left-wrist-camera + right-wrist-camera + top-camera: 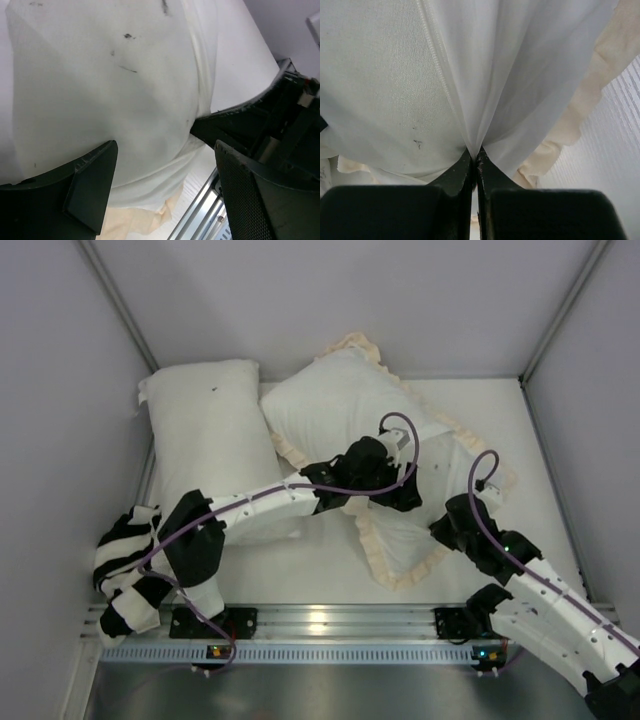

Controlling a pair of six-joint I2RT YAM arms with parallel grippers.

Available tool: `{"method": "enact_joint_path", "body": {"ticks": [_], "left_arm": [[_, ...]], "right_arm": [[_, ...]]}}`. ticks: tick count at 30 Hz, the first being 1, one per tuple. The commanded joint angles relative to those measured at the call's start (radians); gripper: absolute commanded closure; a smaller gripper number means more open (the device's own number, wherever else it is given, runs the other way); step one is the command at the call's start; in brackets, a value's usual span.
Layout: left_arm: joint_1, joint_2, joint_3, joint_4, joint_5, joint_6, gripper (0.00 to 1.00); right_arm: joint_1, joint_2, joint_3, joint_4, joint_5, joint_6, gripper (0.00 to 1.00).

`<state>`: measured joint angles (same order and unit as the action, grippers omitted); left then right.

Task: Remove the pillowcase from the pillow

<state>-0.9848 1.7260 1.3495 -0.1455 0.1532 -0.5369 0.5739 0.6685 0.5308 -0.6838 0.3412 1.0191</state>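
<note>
**Right gripper** (pixel 474 152): clenched on a thin fold of the pillowcase (pixel 520 75), with the cloth drawn into a peak at the tips. This is judged to be an anchor, pinning the cover so the filling can be pulled away from it.

**Left gripper** (pixel 165 175): released. Its fingers (pixel 90 185) are spread either side of a bulging, speckled white mass, judged to be the pillow (pixel 100 100). Nothing is grasped; it appears placed for a bite.

**Location:** in the overhead view the pillowcase lies mid-frame on the table (pixel 300 580), cream-white face up and ruffled trim (pixel 400 578) outermost. It sits just right of a second bare pillow (pixel 205 435).

**Orientation:** the long axis runs diagonally from upper centre to lower right. The plump end is uppermost and the slack, flattened end lies toward the arms. Which way the opening faces cannot be confirmed.
</note>
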Motion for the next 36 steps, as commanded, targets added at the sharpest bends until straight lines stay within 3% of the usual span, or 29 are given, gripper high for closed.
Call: {"method": "enact_joint_path", "body": {"ticks": [1,5,9,21,23,25,26,27,29,36], "left_arm": [[-0.002,0.065,0.052,-0.051,-0.087,-0.052,0.18],[-0.005,0.104,0.068,-0.072,-0.043,-0.08,0.16],[-0.029,0.113,0.06,-0.114,-0.101,-0.077,0.02],[-0.095,0.228,0.063,-0.123,-0.194,-0.021,0.03],[-0.094,0.274,0.08,-0.14,-0.221,-0.021,0.18],[-0.094,0.323,0.103,-0.14,-0.233,-0.021,0.39],[-0.094,0.339,0.112,-0.14,-0.237,-0.021,0.67],[-0.094,0.348,0.123,-0.14,-0.238,-0.018,0.81],[-0.094,0.368,0.151,-0.141,-0.247,-0.012,1.0],[-0.031,0.35,0.301,-0.14,-0.225,0.051,1.0]], "right_arm": [[0.011,0.006,-0.011,-0.008,-0.028,-0.027,1.0],[0.011,-0.01,-0.014,-0.007,-0.024,-0.031,1.0],[0.011,-0.021,-0.014,-0.008,-0.021,-0.034,1.0],[0.011,-0.032,-0.026,-0.002,-0.011,-0.027,1.0],[0.009,-0.041,-0.029,-0.002,-0.011,-0.025,1.0],[0.009,-0.044,-0.029,-0.002,-0.008,-0.025,1.0],[0.011,-0.043,-0.031,-0.002,-0.008,-0.027,1.0],[0.009,-0.041,-0.032,-0.002,-0.01,-0.025,1.0],[0.011,-0.038,-0.035,-0.002,-0.011,-0.027,1.0],[0.009,-0.064,-0.048,-0.005,-0.034,-0.04,1.0]]}}
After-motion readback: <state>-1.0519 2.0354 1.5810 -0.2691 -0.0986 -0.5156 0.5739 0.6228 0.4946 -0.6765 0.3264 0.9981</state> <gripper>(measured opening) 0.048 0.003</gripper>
